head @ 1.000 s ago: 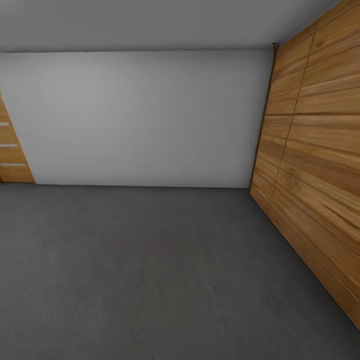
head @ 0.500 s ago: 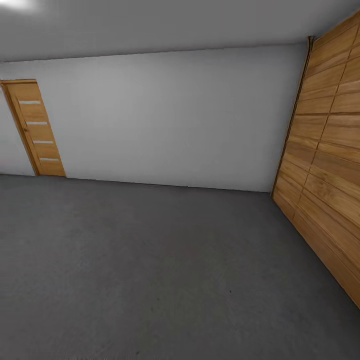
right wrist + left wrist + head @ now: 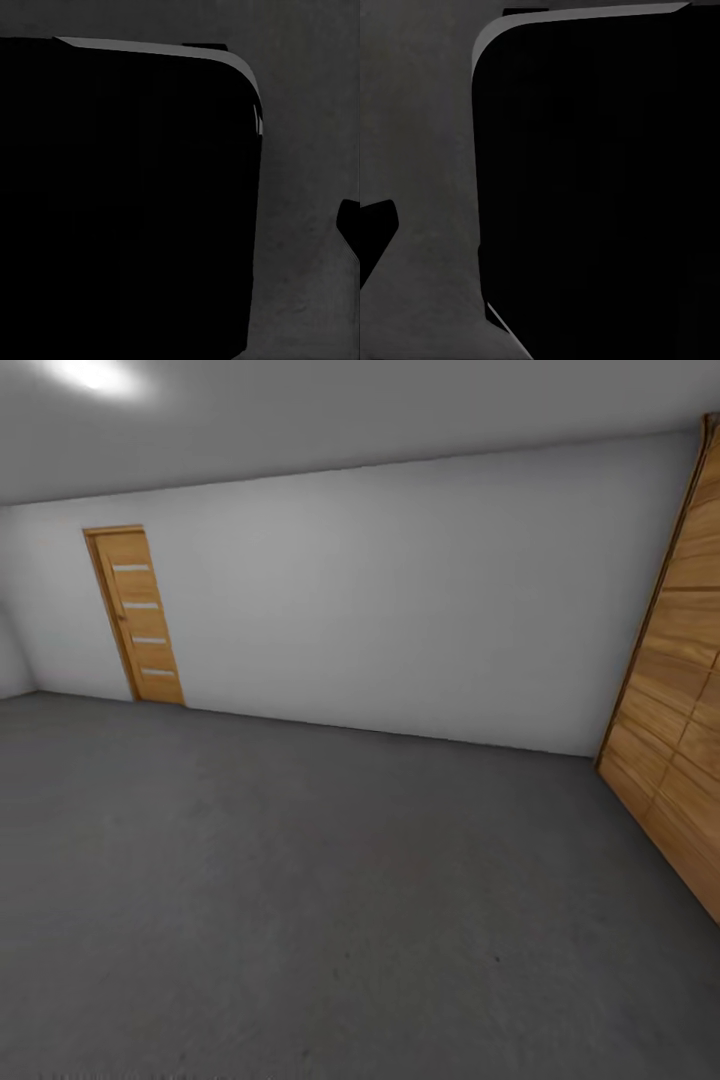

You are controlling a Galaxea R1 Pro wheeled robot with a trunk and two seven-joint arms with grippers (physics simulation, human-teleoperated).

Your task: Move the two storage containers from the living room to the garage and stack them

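Observation:
I am in the garage. Its dark grey concrete floor (image 3: 300,880) stretches ahead to a plain white wall (image 3: 400,600). The two storage containers are out of view. In the left wrist view a large black rounded body (image 3: 600,187) of the robot hangs over the same grey floor (image 3: 420,135), with a small black tip (image 3: 375,232) at the picture's edge. The right wrist view has the same black body (image 3: 127,202) over the floor (image 3: 307,225), and a black tip (image 3: 351,225) at the edge. Neither tip tells me how the jaws stand.
A narrow wooden door (image 3: 140,620) with pale slits stands in the far wall at the left. A big slatted wooden door (image 3: 680,760) runs along the right side. A ceiling light (image 3: 95,375) glows at the upper left.
The head camera has swung left: the narrow door has come into view and slid rightwards in the picture, and the slatted door has shifted toward the right edge.

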